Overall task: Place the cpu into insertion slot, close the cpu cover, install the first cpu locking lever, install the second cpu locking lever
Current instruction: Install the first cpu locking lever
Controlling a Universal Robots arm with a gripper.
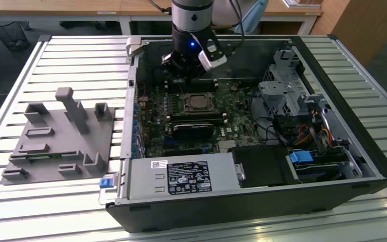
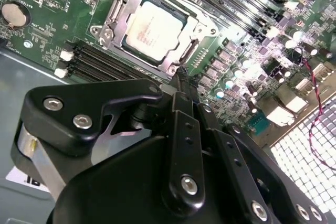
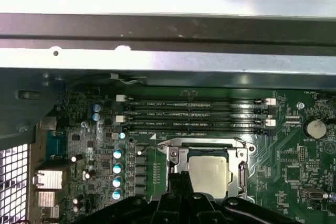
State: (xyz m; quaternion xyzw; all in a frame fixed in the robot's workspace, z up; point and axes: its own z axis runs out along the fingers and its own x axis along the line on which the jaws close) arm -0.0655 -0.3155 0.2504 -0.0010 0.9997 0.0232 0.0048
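Note:
The cpu (image 2: 155,24) (image 3: 210,172) lies flat in the insertion slot (image 1: 197,103), silvery top up. The cpu cover (image 2: 195,29) (image 3: 176,156), a thin metal frame, lies down around it. A thin wire lever (image 3: 205,140) runs along the socket edge nearest the memory slots, and another (image 3: 244,167) runs down one side. My gripper (image 1: 187,80) (image 2: 181,74) (image 3: 181,178) hangs over the board just beside the socket, toward the case's far wall. Its black fingers are shut together with nothing between them.
Long black memory slots (image 3: 194,114) lie between the socket and the metal case wall (image 3: 168,61). A black heatsink block (image 1: 193,129) sits on the near side of the socket. The power supply (image 1: 179,177), drive cage (image 1: 284,93) and a grey fixture (image 1: 58,136) stand around.

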